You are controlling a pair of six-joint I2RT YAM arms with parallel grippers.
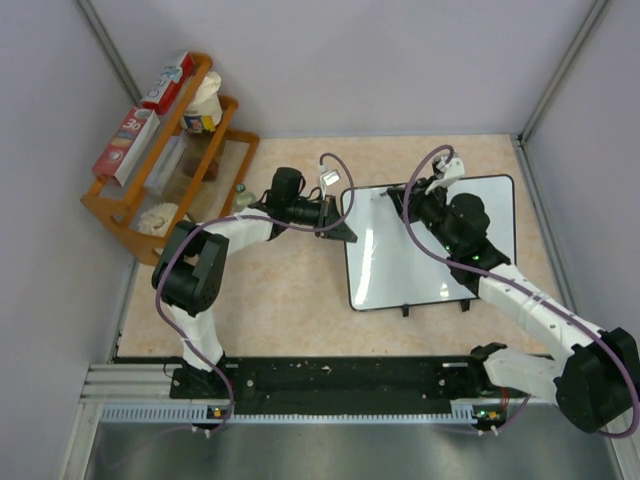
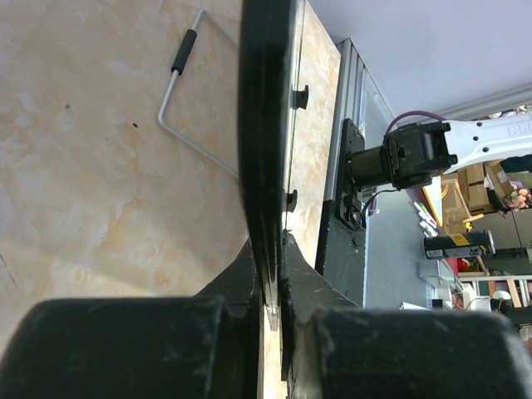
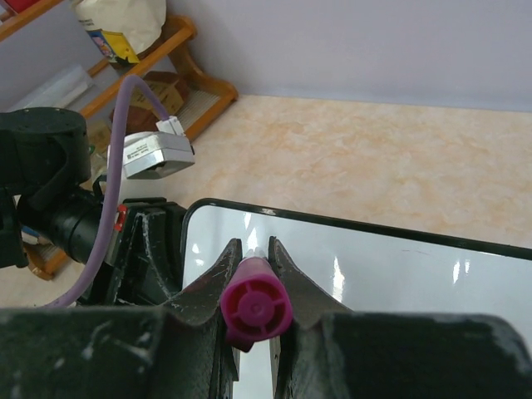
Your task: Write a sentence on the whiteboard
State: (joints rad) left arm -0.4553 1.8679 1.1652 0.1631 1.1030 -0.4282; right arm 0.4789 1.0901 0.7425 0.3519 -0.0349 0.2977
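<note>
Okay, left gripper (image 1: 347,230) is pinched tight on the left edge of the board (image 1: 400,270), which stands tilted on the table (image 1: 280,300), right of centre. Right gripper (image 3: 253,249) is closed narrow around the pink marker (image 3: 256,306), butt end facing my wrist camera, tip aimed at the board's upper-left corner. Whether the tip touches, I cannot tell. No sentence shows on the white that I can make out, so I judge this the very start. Next move calls for a light touch down, then strokes running rightward while my left grip keeps the board from sliding.
</note>
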